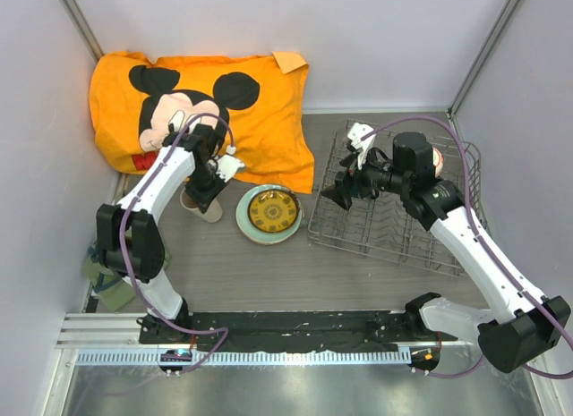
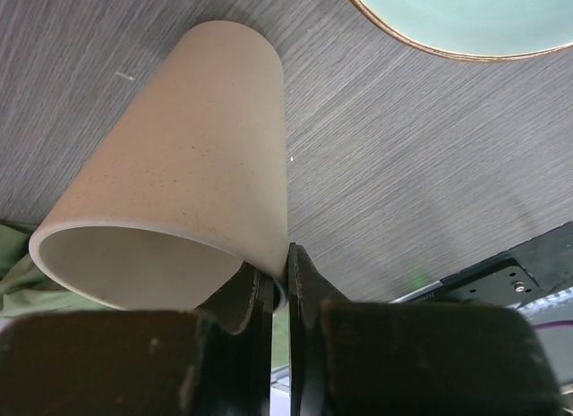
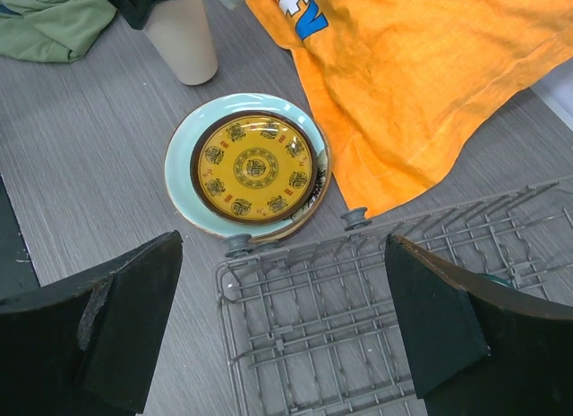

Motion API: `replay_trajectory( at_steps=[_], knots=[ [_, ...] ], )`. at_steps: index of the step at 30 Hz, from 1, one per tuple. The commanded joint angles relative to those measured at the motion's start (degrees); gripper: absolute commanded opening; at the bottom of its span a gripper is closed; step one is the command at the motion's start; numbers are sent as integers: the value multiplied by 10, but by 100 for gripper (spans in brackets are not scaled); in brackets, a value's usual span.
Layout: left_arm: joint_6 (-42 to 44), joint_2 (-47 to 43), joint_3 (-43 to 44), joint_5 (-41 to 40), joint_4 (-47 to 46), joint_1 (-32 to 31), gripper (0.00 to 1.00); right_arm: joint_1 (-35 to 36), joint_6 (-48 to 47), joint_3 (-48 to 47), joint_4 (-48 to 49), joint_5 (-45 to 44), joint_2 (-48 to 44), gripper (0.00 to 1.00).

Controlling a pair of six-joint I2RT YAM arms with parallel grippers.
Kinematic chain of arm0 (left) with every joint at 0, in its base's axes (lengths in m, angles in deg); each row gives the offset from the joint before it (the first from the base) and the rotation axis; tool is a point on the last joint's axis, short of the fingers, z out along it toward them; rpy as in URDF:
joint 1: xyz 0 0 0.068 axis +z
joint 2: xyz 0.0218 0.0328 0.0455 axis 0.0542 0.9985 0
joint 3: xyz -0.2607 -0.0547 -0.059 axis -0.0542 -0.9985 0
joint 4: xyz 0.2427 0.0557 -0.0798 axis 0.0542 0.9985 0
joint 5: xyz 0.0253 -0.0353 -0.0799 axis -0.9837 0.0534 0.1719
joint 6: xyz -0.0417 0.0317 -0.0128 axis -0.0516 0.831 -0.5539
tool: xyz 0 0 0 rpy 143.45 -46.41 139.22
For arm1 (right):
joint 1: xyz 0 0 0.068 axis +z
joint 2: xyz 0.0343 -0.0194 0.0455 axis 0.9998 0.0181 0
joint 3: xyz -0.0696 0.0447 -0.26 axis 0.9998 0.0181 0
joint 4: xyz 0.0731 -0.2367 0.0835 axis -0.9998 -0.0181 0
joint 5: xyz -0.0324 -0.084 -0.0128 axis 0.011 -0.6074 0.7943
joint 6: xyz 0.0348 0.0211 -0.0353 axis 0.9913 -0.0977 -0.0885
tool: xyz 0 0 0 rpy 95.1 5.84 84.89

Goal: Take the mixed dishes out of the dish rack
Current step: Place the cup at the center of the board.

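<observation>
My left gripper [image 1: 212,185] is shut on the rim of the beige handleless cup [image 1: 202,207]. One finger is inside the cup and one is outside [image 2: 285,275]. The cup [image 3: 183,40] is upright at table level, left of the pale-green plate with the yellow-brown centre [image 1: 269,213]. That plate [image 3: 246,165] lies flat, and a floral rim [image 3: 319,185] shows from under it. My right gripper [image 1: 344,192] is open and empty [image 3: 282,318] above the left end of the grey wire dish rack [image 3: 358,300]. A reddish bowl [image 1: 437,158] shows in the rack [image 1: 394,233] behind my right wrist. The teal mug is partly visible in the rack.
An orange Mickey Mouse pillow [image 1: 206,103] lies at the back left, its corner close to the rack [image 3: 421,67]. A green cloth [image 1: 103,277] lies at the left edge by my left arm's base. White walls close in the table on three sides.
</observation>
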Motion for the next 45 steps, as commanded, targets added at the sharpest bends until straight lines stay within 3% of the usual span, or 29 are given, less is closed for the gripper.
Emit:
replay_trajectory(
  at_steps=[1,8,14,32,45],
  knots=[
    [3,29,35,-23,11,-12,0,3,-9,1,16,-7,-17,99],
    [-2,61,52,-23,22,-23,3,2,-21,9,15,-24,-30,100],
    [-1,64,54,-23,27,-27,30,3,-28,9,3,-55,-20,100],
    [-12,5,84,24,-10,-27,86,-16,-63,51,1,-190,-15,100],
    [-53,-95,87,92,-78,-27,100,-149,-97,51,2,-158,88,95]
  ],
)
